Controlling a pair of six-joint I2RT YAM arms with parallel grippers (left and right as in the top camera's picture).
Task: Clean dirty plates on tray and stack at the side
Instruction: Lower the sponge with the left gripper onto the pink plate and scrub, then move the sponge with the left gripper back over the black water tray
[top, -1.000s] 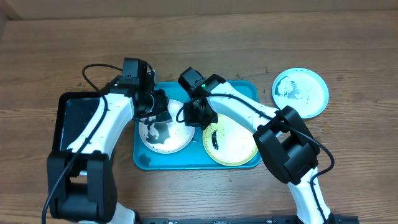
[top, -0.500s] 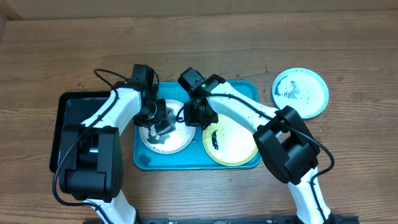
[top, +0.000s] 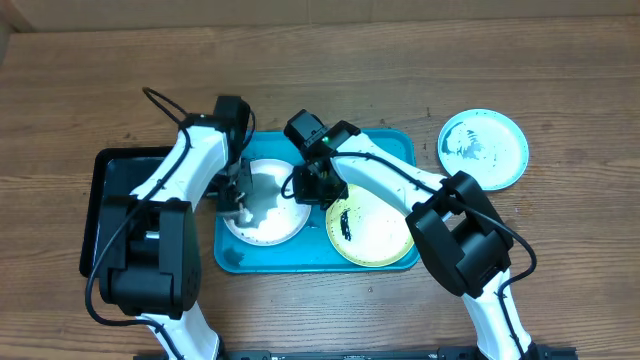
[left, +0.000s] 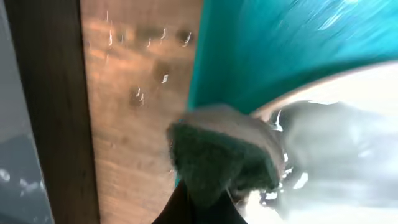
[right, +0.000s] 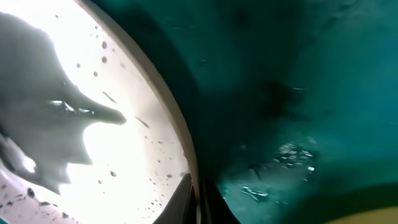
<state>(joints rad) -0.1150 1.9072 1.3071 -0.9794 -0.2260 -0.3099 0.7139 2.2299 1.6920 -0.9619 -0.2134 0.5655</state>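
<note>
The white plate lies flat and face up in the 9 o'clock half of the turquoise tray. The tray's long axis runs from 9 to 3 o'clock across the wooden counter. Being round, the plate has no long axis of its own; we see grey wet streaks and small dark specks on its face.

Just beside it, the yellow-green plate fills the tray's 3 o'clock half and reaches the rim toward 5 o'clock. It has a dark smear near its 9 o'clock side. The light blue plate lies well apart on the bare counter, at 2 o'clock from the tray, and is smeared too.

The right pincer is pressed together on the white plate's rim at its 3 o'clock edge. The left pincer, at the plate's 9 o'clock side, pinches a green-faced sponge that sits at the rim there. A black tray lies just beside the turquoise one, at 9 o'clock.
</note>
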